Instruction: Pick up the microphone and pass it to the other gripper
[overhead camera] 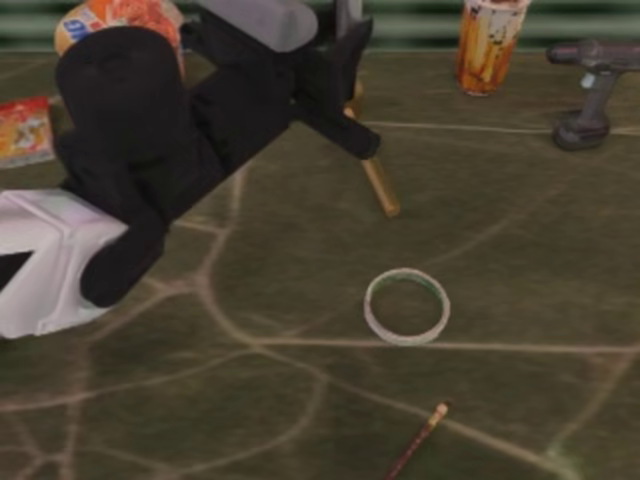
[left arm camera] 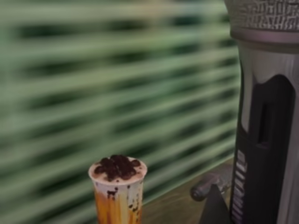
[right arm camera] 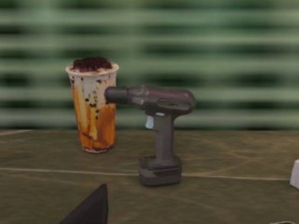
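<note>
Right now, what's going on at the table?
The left arm reaches across the table's far left, and its gripper has the microphone lifted, mesh head up, near the wooden mallet. The right gripper shows only one fingertip, low over the table, facing the drill and drink cup. No handover yet.

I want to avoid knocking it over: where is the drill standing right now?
The drill stands upright at the far right corner of the table in the top view, just right of the drink cup, well clear of the tape ring.
</note>
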Controlling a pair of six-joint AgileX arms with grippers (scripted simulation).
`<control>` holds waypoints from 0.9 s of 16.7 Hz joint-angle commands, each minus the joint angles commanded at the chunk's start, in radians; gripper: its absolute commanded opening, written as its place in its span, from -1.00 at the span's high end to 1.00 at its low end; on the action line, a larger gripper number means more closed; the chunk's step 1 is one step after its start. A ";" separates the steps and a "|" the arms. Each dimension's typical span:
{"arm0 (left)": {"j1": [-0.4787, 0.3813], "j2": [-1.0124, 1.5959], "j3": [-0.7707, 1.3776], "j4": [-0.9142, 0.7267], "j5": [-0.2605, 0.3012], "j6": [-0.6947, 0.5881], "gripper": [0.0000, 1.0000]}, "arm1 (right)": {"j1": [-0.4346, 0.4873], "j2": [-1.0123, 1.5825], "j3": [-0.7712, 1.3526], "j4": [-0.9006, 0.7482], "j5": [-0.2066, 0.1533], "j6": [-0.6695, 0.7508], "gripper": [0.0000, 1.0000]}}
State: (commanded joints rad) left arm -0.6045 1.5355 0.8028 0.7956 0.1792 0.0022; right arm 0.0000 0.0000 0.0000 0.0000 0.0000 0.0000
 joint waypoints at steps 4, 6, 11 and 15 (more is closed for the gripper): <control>-0.028 -0.020 -0.005 -0.006 -0.028 -0.001 1.00 | 0.000 0.000 0.000 0.000 0.000 0.000 -1.00; -0.025 -0.016 0.000 -0.004 -0.025 0.000 1.00 | 0.000 0.000 0.000 0.000 0.000 0.000 -1.00; -0.028 -0.020 -0.005 -0.006 -0.028 -0.001 1.00 | 0.000 0.000 0.000 0.000 0.000 0.000 -1.00; -0.028 -0.020 -0.005 -0.006 -0.028 -0.001 1.00 | 0.012 0.013 0.012 0.005 0.004 0.000 -1.00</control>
State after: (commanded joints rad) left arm -0.6327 1.5159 0.7978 0.7896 0.1511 0.0011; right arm 0.0125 0.0130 0.0117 0.0051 0.0041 0.0001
